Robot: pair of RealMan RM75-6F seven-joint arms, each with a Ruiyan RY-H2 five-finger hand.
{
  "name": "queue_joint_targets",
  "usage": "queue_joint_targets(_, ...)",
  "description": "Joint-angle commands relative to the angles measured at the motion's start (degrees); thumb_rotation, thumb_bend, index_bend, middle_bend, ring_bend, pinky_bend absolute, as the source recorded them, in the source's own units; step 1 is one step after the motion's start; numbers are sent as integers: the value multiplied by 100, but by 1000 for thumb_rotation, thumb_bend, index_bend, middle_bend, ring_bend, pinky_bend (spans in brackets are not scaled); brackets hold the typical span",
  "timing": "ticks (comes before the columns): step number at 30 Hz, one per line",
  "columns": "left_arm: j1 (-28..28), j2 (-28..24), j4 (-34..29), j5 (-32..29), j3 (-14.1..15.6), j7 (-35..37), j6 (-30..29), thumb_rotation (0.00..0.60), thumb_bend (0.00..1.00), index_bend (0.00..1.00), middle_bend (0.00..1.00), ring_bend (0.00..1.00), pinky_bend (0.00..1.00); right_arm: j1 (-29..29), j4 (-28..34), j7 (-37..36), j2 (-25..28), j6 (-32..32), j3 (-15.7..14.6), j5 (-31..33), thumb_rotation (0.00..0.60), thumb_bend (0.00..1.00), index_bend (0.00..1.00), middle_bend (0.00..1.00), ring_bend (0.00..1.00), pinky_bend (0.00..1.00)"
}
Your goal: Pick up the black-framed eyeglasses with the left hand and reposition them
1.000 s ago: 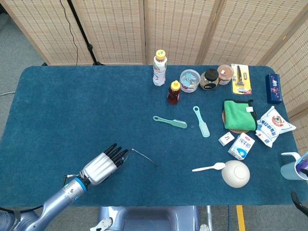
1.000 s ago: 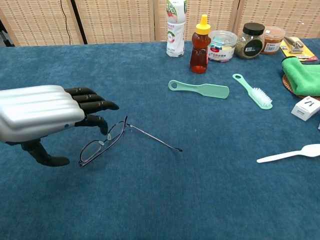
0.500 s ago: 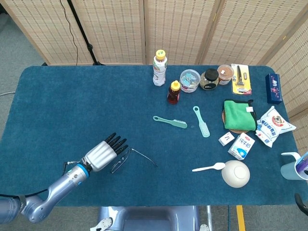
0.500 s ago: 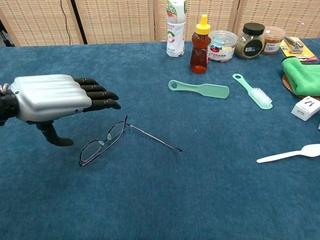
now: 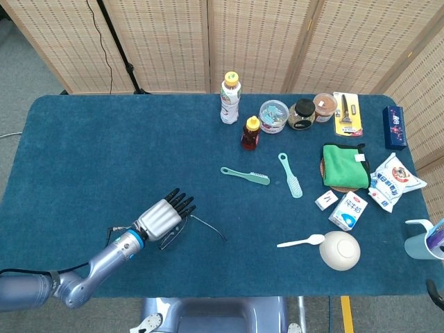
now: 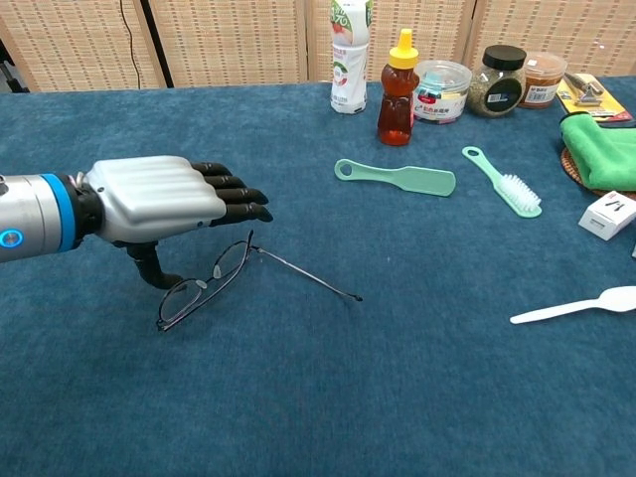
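Observation:
The black-framed eyeglasses point(image 6: 207, 284) lie on the blue table near its front left, one temple arm stretched out to the right; in the head view the eyeglasses point(image 5: 173, 233) show just right of my left hand. My left hand point(image 6: 164, 199) hovers over the frame's left part, palm down, fingers straight and pointing right, thumb hanging down beside the frame's left end. It holds nothing. In the head view the left hand point(image 5: 164, 216) sits at the end of the silver forearm. My right hand just shows at the head view's lower right edge.
A green comb point(image 6: 396, 177) and a green brush point(image 6: 503, 182) lie mid-table. Bottles and jars point(image 6: 397, 89) line the far edge. At right are a white spoon point(image 6: 573, 306), a bowl point(image 5: 339, 250), a green cloth point(image 5: 345, 165) and small cartons point(image 5: 348, 210).
My left hand has moved right and away from the table's front edge, coming over the glasses. The glasses have not moved.

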State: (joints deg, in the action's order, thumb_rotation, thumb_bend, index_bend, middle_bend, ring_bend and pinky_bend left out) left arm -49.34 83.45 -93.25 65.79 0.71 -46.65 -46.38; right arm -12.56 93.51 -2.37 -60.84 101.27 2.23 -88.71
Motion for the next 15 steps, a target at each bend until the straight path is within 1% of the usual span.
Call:
queue_joint_targets(1, -102, 157, 95, -183, -8, -171, 25, 547, 231, 0, 0, 0, 0, -6, -4, -7, -1, -1, -1, 8, 600, 312, 233, 74, 92, 218)
queue_joint_targets(5, -167, 260, 57, -310, 18, -256, 7, 549, 231, 0, 0, 0, 0, -21, 2, -6, 12, 25, 3, 4, 600, 312, 233, 74, 92, 218)
queue_joint_targets(10, -204, 206, -196, -382, 61, -217, -9, 551, 231, 0, 0, 0, 0, -35, 6, -7, 18, 33, 1, 9, 600, 312, 233, 74, 92, 218)
queue_joint_targets(15, -258, 224, -250, -437, 98, -266, -71, 551, 231, 0, 0, 0, 0, -23, 1, -12, 11, 15, 4, 0, 600, 313, 233, 74, 92, 218)
